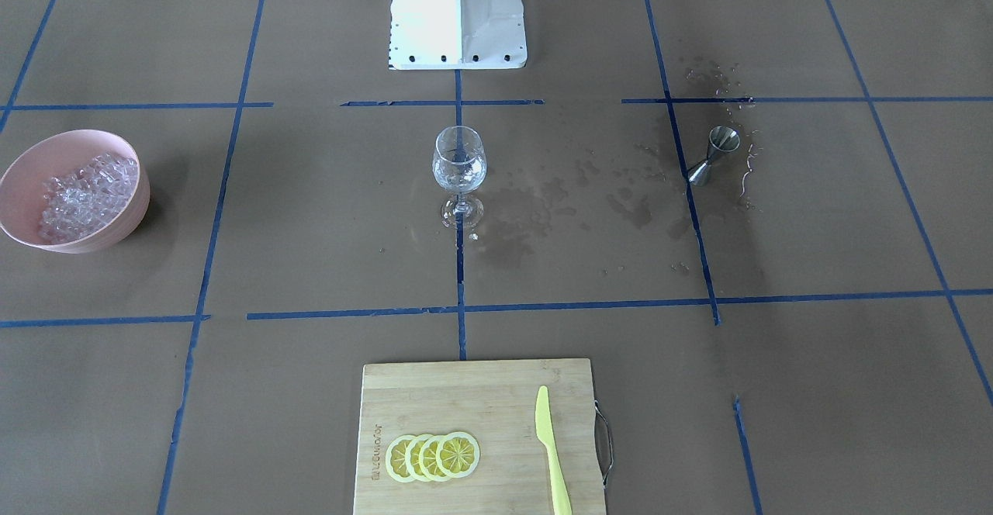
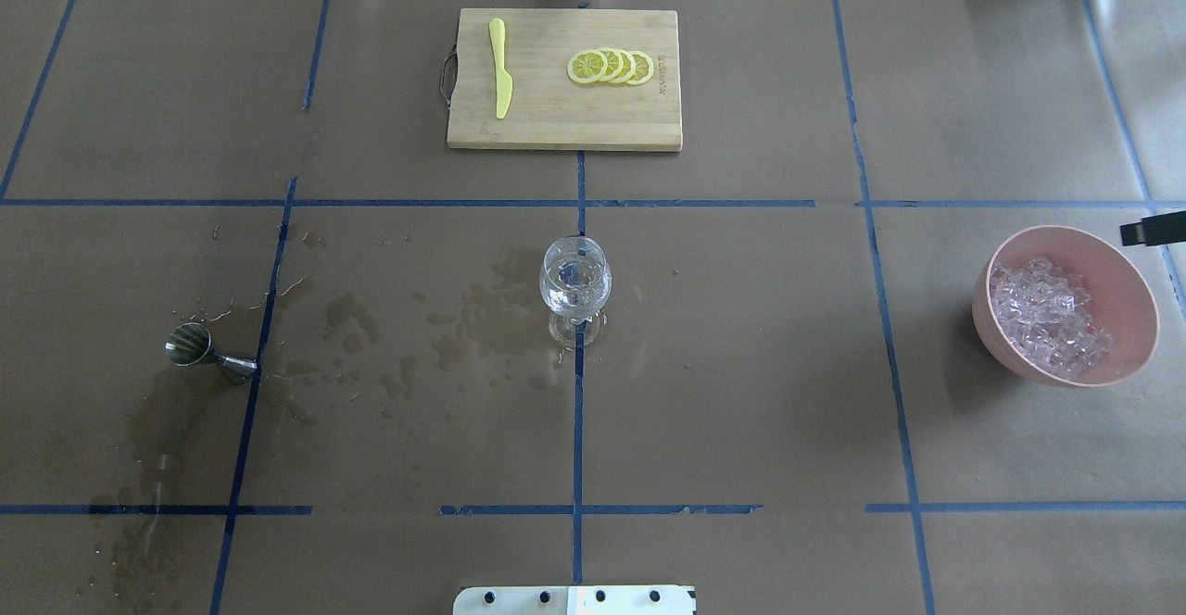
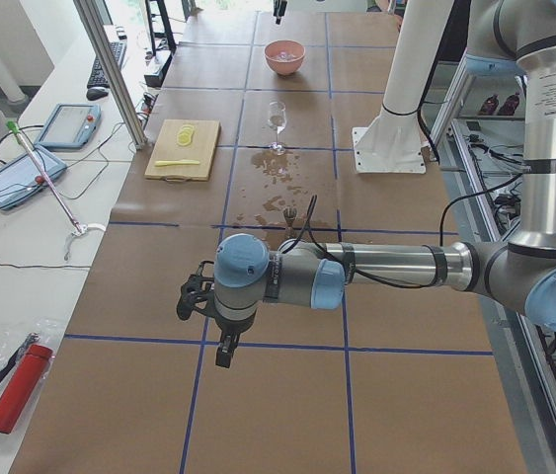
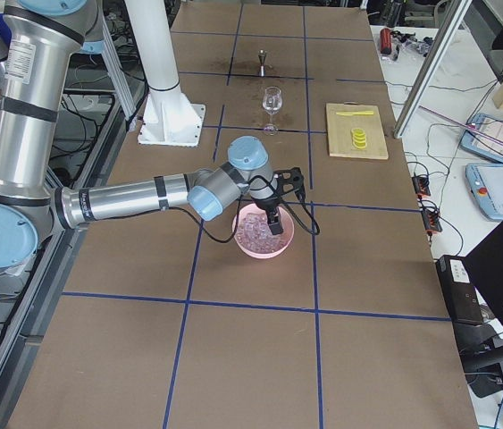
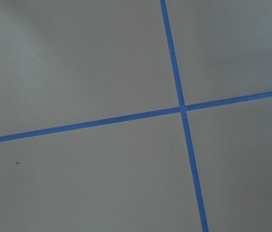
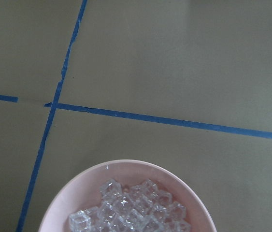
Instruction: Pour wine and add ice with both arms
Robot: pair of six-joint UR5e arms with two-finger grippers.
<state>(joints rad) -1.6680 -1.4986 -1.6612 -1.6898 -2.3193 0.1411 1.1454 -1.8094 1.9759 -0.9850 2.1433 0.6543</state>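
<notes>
**Ice point(image 1: 87, 189) in pink bowl point(image 1: 128, 220), grips unreadable**

Ice sits heaped in the bowl, mid-left of the front view. Wine glass point(image 1: 458, 160) stands centre frame; the wine point(image 1: 458, 175) inside is a clear trace, hard to make out. Right gripper point(image 4: 273, 222) hangs over the bowl, left gripper point(image 3: 223, 346) over brown paper point(image 3: 268, 405): clenched or released, cannot tell. Black tip point(image 2: 1152, 229) pokes in at overhead's right edge.

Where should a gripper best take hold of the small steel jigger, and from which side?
Grip the jigger at its narrow waist, jaws level, coming in from the side. It stands upright, two cones joined tip to tip, so the flared cups above and below would probably keep it from slipping.
</notes>
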